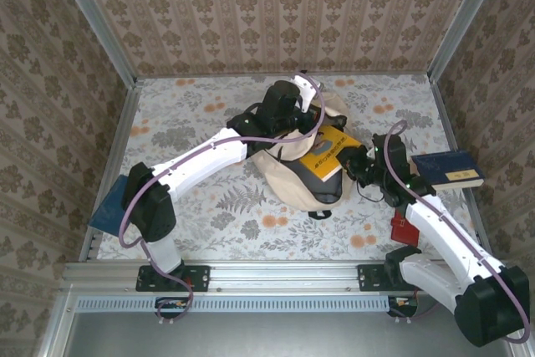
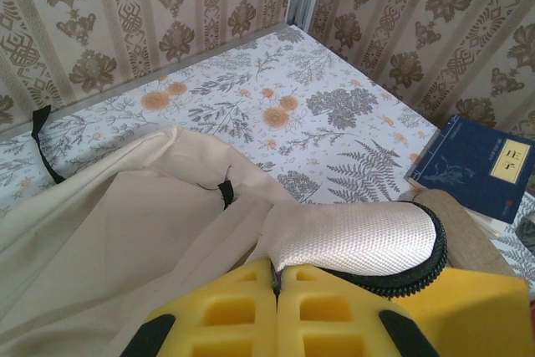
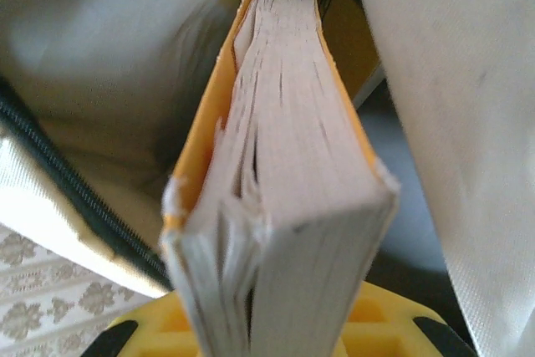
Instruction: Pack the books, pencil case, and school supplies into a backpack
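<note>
L arm: left gripper (image 2: 276,280) is clamping, jaws fully together, on the mesh-lined flap at the mouth of the backpack (image 1: 288,177); the dark zipper edge (image 2: 418,269) is curving just beside the fingertips. R arm: right gripper (image 1: 355,163) is gripping the yellow book (image 1: 328,152) by its near end, jaws pressing on both covers. In the right wrist view the page block is facing the cam w/ beige fabric on both sides. The book is lying tilted, far part inside the backpack opening, near part sticking out toward the R arm. The backpack is resting approx mid-table (image 1: 209,114). A navy book (image 1: 449,169) is lying flat to the right of the backpack, apart from it. A second navy book (image 1: 111,206) is lying at the table's left edge. A red square item (image 1: 402,227) is sitting beside the R arm, partly hidden by it
</note>
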You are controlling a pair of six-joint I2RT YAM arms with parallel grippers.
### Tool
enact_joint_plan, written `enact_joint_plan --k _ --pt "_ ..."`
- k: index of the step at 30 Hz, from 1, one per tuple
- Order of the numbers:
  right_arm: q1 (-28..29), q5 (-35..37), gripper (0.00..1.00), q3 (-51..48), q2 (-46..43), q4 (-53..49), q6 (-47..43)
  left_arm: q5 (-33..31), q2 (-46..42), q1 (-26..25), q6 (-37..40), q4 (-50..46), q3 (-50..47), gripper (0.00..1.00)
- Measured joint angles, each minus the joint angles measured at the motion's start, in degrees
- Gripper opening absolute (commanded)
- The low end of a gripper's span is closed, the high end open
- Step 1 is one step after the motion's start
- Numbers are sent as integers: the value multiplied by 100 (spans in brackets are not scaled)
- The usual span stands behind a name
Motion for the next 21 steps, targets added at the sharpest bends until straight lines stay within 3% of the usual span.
enact_joint_plan --k 8,21 --pt "463 852 3 -7 798 807 492 -2 0 0 -22 -2 20 0" --pt "1001 1812 1 817 3180 2026 1145 -127 -2 2 -66 -44 20 0"
